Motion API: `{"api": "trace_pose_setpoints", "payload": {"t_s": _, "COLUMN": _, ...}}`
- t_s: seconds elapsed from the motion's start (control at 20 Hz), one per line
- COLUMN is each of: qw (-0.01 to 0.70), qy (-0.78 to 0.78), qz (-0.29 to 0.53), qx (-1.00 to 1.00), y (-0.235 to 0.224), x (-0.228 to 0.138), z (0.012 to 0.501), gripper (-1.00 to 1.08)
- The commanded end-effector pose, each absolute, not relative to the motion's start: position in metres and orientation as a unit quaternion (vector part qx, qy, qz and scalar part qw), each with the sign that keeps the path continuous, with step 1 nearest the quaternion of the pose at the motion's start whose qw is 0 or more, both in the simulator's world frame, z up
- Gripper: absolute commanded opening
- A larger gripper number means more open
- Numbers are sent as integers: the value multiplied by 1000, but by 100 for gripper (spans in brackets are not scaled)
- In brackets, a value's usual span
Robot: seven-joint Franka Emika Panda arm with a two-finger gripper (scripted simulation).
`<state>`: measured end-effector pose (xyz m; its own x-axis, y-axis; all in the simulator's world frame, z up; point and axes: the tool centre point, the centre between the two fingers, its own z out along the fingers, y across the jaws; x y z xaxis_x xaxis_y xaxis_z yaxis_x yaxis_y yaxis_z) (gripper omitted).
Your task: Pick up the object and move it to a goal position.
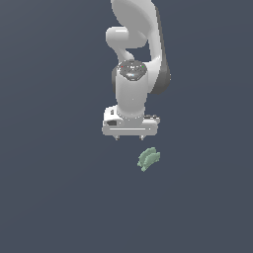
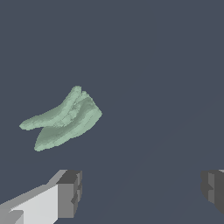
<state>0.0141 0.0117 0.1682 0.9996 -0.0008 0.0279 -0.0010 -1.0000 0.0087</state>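
- The pincer (image 1: 130, 137) hangs from the white arm (image 1: 136, 44) with its fingers pointing down, and nothing sits between them.
- Its jaws stand wide apart: in the wrist view the two grey fingertips (image 2: 70, 193) sit at opposite sides of the picture with only bare dark floor (image 2: 153, 65) between them.
- The object (image 1: 148, 158), a small pale sage-green ridged lump with lobed edges, lies on the floor just below the pincer and a little toward the exterior view's right, not straight under the gap.
- In the wrist view the object (image 2: 63, 119) sits ahead of the fingertips and off to the side of one finger, clear of both; nothing touches it.
- It is about as wide as the open span, so the jaws have little spare room to close around it.
- Judged from this, the task is at an early stage: the approach is under way, but no grasp is made and no lift has begun.
- What is left: centre the pincer over the lump, descend, close on it, raise it, and carry it to the goal.
- No goal marker shows in either view, so where it must go cannot be told.
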Motion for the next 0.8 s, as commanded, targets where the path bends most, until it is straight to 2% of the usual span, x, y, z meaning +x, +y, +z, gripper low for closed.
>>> {"api": "trace_pose_setpoints", "payload": {"t_s": 0.0, "qw": 4, "qy": 0, "qz": 14, "qx": 1000, "y": 12, "x": 14, "z": 168, "gripper": 100}}
{"api": "trace_pose_setpoints", "payload": {"t_s": 0.75, "qw": -8, "qy": 12, "qz": 4, "qx": 1000, "y": 33, "x": 7, "z": 156, "gripper": 100}}
